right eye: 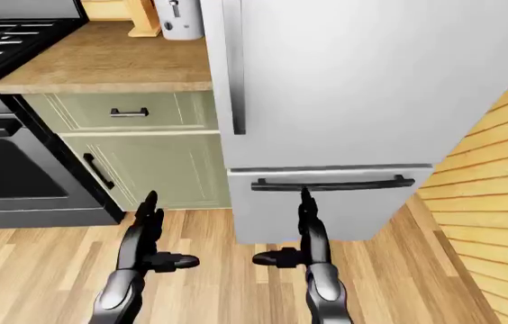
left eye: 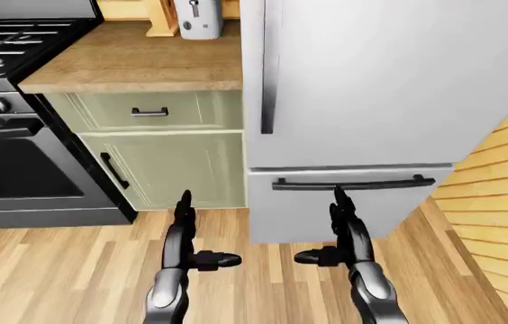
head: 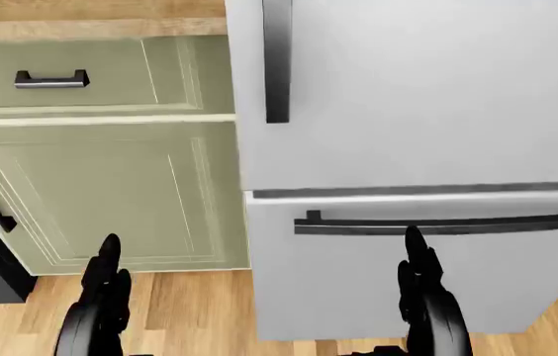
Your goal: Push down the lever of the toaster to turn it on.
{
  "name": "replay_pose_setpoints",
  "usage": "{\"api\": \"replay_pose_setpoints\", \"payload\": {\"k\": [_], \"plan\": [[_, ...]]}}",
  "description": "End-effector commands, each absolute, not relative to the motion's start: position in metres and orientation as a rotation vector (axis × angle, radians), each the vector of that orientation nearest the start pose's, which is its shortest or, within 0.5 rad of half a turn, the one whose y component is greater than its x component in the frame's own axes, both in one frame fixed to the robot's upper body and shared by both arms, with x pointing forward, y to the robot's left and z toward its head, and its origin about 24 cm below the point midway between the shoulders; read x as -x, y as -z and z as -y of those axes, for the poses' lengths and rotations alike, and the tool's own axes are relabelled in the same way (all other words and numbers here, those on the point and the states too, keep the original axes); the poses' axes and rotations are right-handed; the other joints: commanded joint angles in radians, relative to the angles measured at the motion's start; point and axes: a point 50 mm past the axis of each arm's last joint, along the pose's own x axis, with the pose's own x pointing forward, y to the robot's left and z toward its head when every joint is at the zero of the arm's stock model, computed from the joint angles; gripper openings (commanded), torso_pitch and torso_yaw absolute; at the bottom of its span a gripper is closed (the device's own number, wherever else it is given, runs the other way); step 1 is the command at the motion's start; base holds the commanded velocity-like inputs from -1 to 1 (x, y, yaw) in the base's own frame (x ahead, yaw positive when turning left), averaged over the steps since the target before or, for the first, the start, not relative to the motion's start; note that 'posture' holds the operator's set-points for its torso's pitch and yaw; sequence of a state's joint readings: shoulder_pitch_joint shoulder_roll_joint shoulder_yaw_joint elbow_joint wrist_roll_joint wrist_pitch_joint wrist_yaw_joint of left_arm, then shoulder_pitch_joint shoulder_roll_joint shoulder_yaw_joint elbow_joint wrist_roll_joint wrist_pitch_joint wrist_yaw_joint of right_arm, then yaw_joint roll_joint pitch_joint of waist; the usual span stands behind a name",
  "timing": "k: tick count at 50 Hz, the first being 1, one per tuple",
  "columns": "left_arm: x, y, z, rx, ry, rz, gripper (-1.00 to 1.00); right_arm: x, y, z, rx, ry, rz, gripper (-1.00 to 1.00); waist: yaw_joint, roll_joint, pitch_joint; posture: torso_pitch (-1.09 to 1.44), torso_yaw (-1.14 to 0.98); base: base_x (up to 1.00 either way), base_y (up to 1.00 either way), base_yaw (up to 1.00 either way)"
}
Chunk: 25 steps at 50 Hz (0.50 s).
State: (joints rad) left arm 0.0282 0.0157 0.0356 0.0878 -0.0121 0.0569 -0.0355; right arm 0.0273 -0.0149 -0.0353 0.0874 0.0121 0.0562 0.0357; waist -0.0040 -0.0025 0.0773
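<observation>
The toaster (left eye: 199, 19) is a silver-grey box with a dark lever slot on its face. It stands on the wooden counter (left eye: 137, 64) at the top of the left-eye view, just left of the fridge, with its upper part cut off. Both hands hang low over the floor, far below the toaster. My left hand (left eye: 196, 233) is open, fingers pointing up and thumb out to the right. My right hand (left eye: 324, 229) mirrors it, open and empty, just below the freezer drawer handle (left eye: 353, 183).
A tall grey fridge (left eye: 380, 81) fills the middle and right. Green cabinets with a drawer (left eye: 150, 112) sit under the counter. A black stove and oven (left eye: 6, 148) stand at the left. A wooden block (left eye: 160, 20) stands beside the toaster, and a slatted wood wall (left eye: 506, 202) closes the right.
</observation>
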Motion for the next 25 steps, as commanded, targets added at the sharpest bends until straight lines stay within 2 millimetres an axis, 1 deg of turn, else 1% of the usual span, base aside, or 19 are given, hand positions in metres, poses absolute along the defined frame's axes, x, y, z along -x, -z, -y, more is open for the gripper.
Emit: {"api": "replay_pose_setpoints", "payload": {"k": [1, 2, 3, 4, 5, 6, 7, 8, 10, 12, 20, 24, 25], "plan": [[-0.248, -0.041, -0.158, -0.008, 0.0, -0.005, 1.0, -0.251, -0.047, 0.154, 0.017, 0.001, 0.01, 1.0, -0.002, -0.008, -0.001, 0.0, 0.0, 0.0, 0.0, 0.0], [-0.247, -0.045, -0.16, -0.001, -0.007, 0.002, 1.0, -0.248, -0.049, 0.154, 0.028, 0.013, 0.02, 1.0, 0.004, -0.008, -0.037, 0.0, 0.0, 0.0, 0.0, 0.0], [-0.247, -0.047, -0.161, 0.003, -0.011, -0.001, 1.0, -0.247, -0.049, 0.154, 0.029, 0.017, 0.022, 1.0, 0.009, -0.002, -0.062, 0.0, 0.0, 0.0, 0.0, 0.0], [-0.247, -0.048, -0.162, 0.002, -0.016, 0.007, 1.0, -0.248, -0.048, 0.153, 0.036, 0.021, 0.015, 1.0, 0.009, -0.001, -0.051, 0.0, 0.0, 0.0, 0.0, 0.0], [-0.246, -0.049, -0.163, -0.001, -0.018, 0.012, 1.0, -0.249, -0.048, 0.152, 0.039, 0.018, 0.01, 1.0, 0.008, -0.007, -0.017, 0.0, 0.0, 0.0, 0.0, 0.0], [-0.245, -0.053, -0.164, 0.003, -0.025, 0.025, 1.0, -0.249, -0.052, 0.15, 0.05, 0.017, 0.005, 1.0, 0.008, -0.006, -0.04, 0.0, 0.0, 0.0, 0.0, 0.0], [-0.245, -0.055, -0.165, 0.004, -0.025, 0.031, 1.0, -0.248, -0.052, 0.15, 0.056, 0.019, -0.007, 1.0, 0.008, -0.006, -0.07, 0.0, 0.0, 0.0, 0.0, 0.0], [-0.245, -0.056, -0.165, 0.004, -0.029, 0.037, 1.0, -0.25, -0.053, 0.147, 0.068, 0.01, -0.024, 1.0, 0.008, -0.006, -0.076, 0.0, 0.0, 0.0, 0.0, 0.0], [-0.246, -0.058, -0.167, 0.009, -0.034, 0.041, 1.0, -0.252, -0.058, 0.144, 0.072, 0.001, -0.015, 1.0, 0.009, -0.005, -0.073, 0.0, 0.0, 0.0, 0.0, 0.0], [-0.246, -0.062, -0.168, 0.015, -0.039, 0.046, 1.0, -0.247, -0.059, 0.146, 0.075, 0.02, -0.018, 1.0, 0.01, -0.003, -0.078, 0.0, 0.0, 0.0, 0.0, 0.0], [-0.253, -0.07, -0.175, 0.028, -0.063, 0.055, 1.0, -0.244, -0.067, 0.143, 0.1, 0.019, -0.018, 1.0, 0.011, 0.0, -0.087, 0.0, 0.0, 0.0, 0.0, 0.0], [-0.252, -0.072, -0.175, 0.032, -0.065, 0.056, 1.0, -0.241, -0.079, 0.143, 0.123, 0.028, -0.016, 1.0, 0.01, 0.001, -0.09, 0.0, 0.0, 0.0, 0.0, 0.0], [-0.25, -0.074, -0.175, 0.032, -0.063, 0.058, 1.0, -0.241, -0.073, 0.143, 0.124, 0.029, -0.018, 1.0, 0.01, 0.001, -0.09, 0.0, 0.0, 0.0, 0.0, 0.0]]}}
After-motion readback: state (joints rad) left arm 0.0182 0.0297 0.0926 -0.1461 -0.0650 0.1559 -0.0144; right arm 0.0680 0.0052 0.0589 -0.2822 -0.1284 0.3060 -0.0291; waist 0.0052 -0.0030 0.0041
